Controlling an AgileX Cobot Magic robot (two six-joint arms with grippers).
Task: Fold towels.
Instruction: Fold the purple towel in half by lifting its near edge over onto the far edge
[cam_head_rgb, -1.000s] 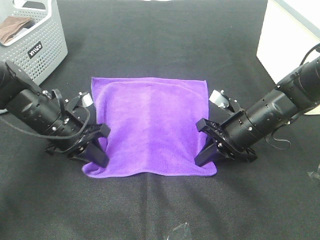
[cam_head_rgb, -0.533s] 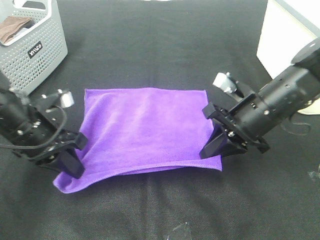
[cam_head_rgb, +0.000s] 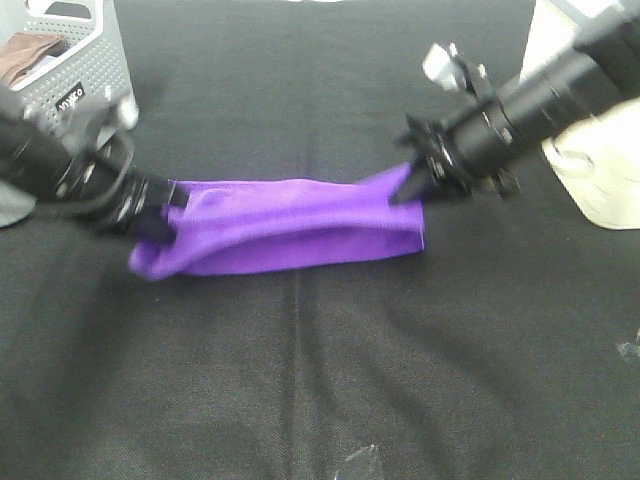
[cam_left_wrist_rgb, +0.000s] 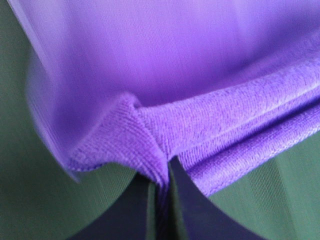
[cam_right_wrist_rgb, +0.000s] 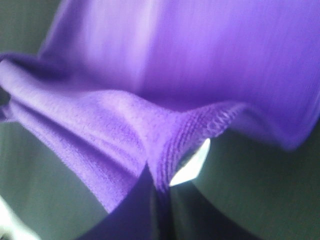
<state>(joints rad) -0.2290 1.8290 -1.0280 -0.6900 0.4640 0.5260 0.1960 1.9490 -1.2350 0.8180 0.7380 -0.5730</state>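
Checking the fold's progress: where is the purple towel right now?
In the exterior high view the purple towel stretches centrally, doubled over, its ends pinched by the left gripper and right gripper.

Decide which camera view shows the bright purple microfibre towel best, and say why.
The exterior high view: the whole bright purple microfibre towel shows, doubled over, held at its ends by the left end effector and the right end effector. Each wrist view shows only one pinched, bunched corner, partly blurred.
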